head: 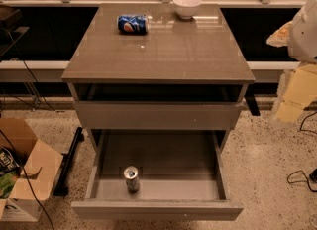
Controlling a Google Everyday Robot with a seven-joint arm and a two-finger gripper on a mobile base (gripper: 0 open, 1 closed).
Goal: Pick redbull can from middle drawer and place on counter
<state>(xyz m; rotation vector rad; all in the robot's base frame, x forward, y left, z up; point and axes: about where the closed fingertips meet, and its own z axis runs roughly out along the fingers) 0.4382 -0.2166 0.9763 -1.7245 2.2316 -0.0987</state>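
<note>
Where widest, up top: glossy grey-brown square counter [163,50] slab. Below it, pulled out: wide grey middle drawer [163,154] tray with low sides. Far right, well apart from both, partly cut off by the edge: pale blurry gripper [293,95], touching neither; open or closed, cannot tell. Standing straight up on the drawer floor, near the front, left of middle: small slim silvery redbull can [132,178], shiny top pointing up.
</note>
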